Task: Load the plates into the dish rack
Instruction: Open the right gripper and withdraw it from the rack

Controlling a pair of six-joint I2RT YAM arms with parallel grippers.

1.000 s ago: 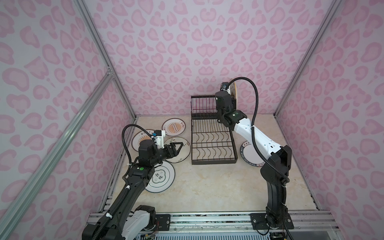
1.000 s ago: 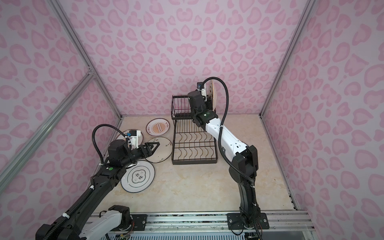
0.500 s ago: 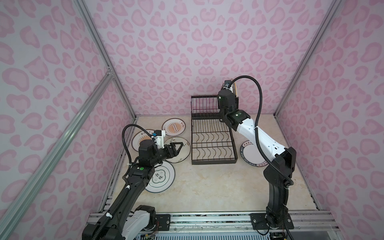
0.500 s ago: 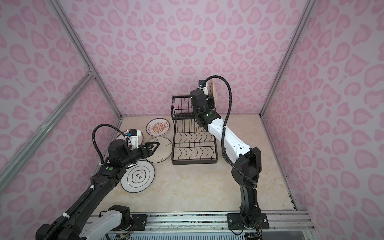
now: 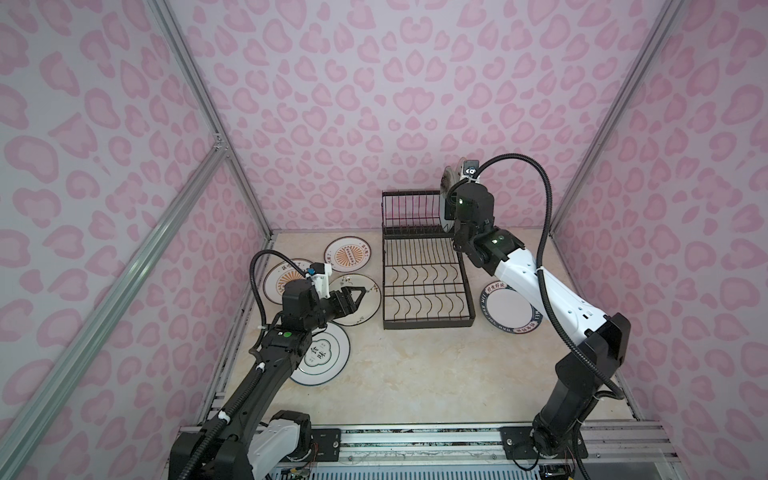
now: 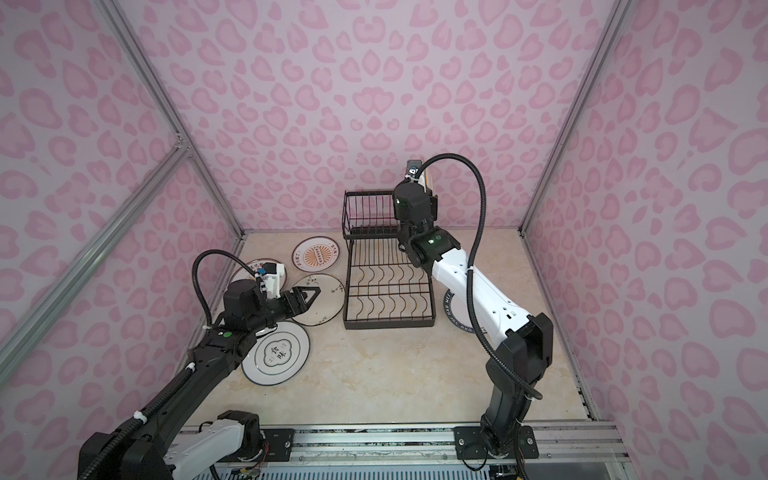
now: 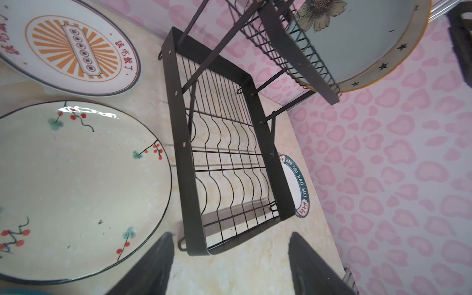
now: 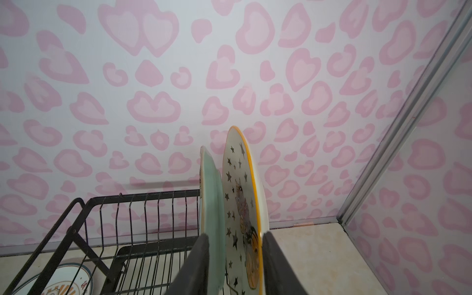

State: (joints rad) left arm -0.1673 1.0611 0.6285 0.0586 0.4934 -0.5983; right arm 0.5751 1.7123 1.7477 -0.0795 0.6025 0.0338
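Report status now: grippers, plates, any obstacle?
Left gripper open, near cream branch plate. Right gripper astride teal flower plate and star-and-cat plate, both upright in dish rack; grip unclear. No obstruction seen.

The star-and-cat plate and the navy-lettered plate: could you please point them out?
star-and-cat plate [image 8: 238, 178], right wrist view, on its starry face.
navy-lettered plate [image 5: 505, 311], in a top view, on its bare white centre.

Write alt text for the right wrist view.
A teal plate and an orange-rimmed star-and-cat plate stand on edge side by side in the black dish rack. The right gripper straddles both, against a pink heart-patterned wall.
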